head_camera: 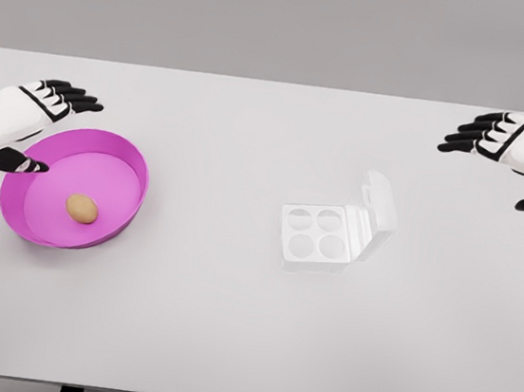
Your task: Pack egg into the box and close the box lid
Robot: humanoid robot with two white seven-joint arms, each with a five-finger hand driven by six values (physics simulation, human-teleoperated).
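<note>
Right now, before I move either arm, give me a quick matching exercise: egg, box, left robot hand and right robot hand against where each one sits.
Things:
1. egg
2. box
3. left robot hand
4. right robot hand

Places or states:
A. far right, above the table, holding nothing
B. inside the pink bowl
C. at the bowl's left rim, fingers spread
D. mid-table, lid open, cups empty

Pairs: 1-B, 2-D, 3-C, 4-A

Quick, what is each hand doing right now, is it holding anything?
Left hand: open, holding nothing, at the far rim of the pink bowl.
Right hand: open, holding nothing, over the table's far right.
</note>
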